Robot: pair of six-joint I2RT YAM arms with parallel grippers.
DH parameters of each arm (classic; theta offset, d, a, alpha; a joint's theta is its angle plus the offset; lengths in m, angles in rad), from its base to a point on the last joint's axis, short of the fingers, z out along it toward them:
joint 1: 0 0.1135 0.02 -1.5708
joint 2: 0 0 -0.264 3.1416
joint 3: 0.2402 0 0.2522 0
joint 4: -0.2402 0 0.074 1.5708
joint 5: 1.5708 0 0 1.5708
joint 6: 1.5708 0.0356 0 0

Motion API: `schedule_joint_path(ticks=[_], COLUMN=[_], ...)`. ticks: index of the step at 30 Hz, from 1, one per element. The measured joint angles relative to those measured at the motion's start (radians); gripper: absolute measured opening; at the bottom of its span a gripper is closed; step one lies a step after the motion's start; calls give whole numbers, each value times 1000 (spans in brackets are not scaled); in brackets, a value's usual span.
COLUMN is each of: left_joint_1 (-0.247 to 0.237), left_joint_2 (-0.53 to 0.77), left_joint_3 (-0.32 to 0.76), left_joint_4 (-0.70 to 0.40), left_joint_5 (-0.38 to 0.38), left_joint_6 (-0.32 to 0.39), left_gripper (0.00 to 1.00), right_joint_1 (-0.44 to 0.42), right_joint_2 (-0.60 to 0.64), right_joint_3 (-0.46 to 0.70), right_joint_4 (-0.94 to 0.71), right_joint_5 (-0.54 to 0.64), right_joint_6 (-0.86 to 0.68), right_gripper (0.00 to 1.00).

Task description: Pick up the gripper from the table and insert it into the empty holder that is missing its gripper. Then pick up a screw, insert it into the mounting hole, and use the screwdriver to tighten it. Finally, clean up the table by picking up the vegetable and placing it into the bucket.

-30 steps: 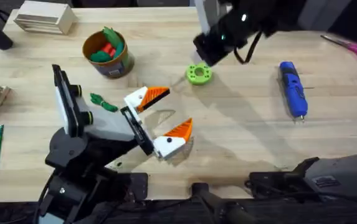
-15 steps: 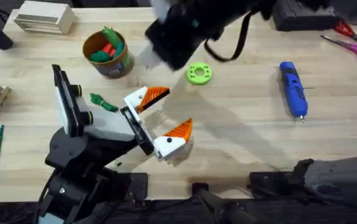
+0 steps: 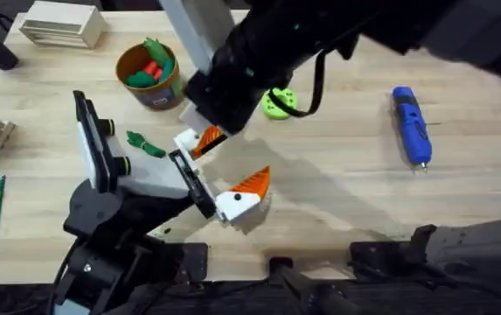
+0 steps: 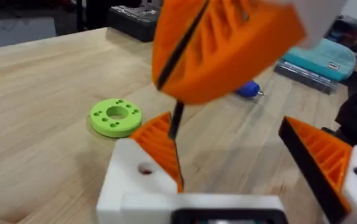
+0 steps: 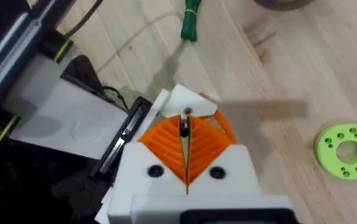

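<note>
The orange gripper (image 3: 212,136) already sits in its white holder (image 3: 187,142) near the table's (image 3: 337,201) middle. The right gripper (image 5: 185,144) hangs just above it, pads pressed together on a thin dark screw (image 5: 184,126). Tightening with the blue screwdriver (image 3: 411,124) near the right edge is left, and the green vegetable (image 3: 145,144) is not yet in the bucket (image 3: 151,77); the left gripper (image 3: 224,166) stays wide apart.

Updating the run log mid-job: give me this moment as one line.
right gripper: shut on screw, above holder | left gripper: open | screwdriver: on table | vegetable: on table, outside bucket
</note>
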Motion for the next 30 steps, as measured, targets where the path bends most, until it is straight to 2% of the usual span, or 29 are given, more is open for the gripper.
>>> schedule_joint_path(ticks=[30], left_joint_1=[0], left_joint_2=[0], left_joint_3=[0], left_joint_4=[-2], left_joint_5=[1], left_joint_6=[-5], left_gripper=[987], right_joint_1=[6], right_joint_2=[79], right_joint_3=[4], right_joint_4=[14], right_joint_5=[0], right_joint_6=[8], right_gripper=[7])
